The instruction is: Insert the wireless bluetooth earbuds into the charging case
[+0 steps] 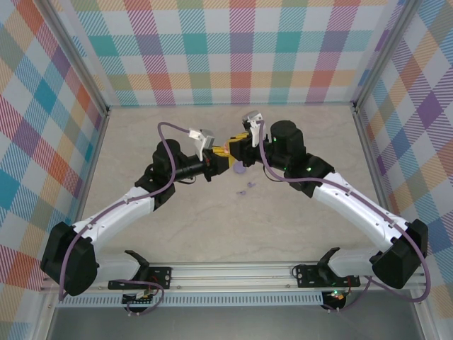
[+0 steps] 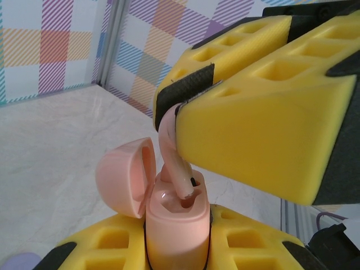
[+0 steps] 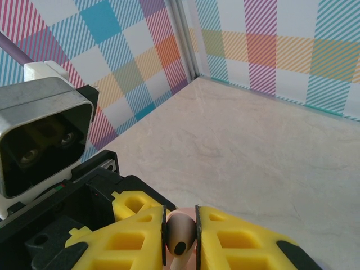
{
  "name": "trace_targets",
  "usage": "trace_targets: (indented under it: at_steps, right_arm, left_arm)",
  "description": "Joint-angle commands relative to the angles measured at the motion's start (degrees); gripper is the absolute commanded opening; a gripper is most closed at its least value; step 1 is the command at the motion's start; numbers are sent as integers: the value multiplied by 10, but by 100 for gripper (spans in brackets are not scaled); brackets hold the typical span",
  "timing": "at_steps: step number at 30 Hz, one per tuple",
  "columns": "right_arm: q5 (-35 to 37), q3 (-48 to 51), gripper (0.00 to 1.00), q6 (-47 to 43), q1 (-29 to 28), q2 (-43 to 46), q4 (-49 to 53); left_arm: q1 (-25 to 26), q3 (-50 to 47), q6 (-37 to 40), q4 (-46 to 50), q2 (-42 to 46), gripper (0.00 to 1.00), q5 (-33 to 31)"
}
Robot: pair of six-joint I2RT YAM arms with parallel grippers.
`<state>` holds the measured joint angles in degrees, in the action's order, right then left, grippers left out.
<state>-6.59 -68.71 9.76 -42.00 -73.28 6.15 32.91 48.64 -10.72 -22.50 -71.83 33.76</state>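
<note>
My left gripper point(image 2: 178, 243) is shut on a pale pink charging case point(image 2: 177, 225), held upright with its lid point(image 2: 124, 177) hinged open to the left. My right gripper point(image 3: 180, 236) is shut on the head of a pale pink earbud point(image 2: 173, 160). The earbud's stem points down and its tip sits at the mouth of a slot in the case. In the top view the left gripper point(image 1: 221, 164) and the right gripper point(image 1: 237, 146) meet over the middle of the table. Two tiny lilac earbuds point(image 1: 245, 189) lie on the table just in front of them.
A round lilac object point(image 1: 241, 170) lies on the table under the right gripper. The left arm's wrist camera housing point(image 3: 45, 135) stands close to the right gripper's left side. Checked walls point(image 1: 226, 49) close in the table at the back and both sides.
</note>
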Motion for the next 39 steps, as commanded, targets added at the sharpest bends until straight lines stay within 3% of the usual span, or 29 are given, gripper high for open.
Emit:
trace_targets:
  at_steps: [1,17,39]
  right_arm:
    - [4,-18,19,-11,-4,10,2]
    - [-11,-18,20,-13,-4,11,15]
    - [-36,-35,30,-5,-4,9,36]
  left_arm:
    - [8,21,-10,2,10,10,-5]
    - [7,31,-25,5,4,10,-20]
    - [8,31,-23,0,-1,10,-6]
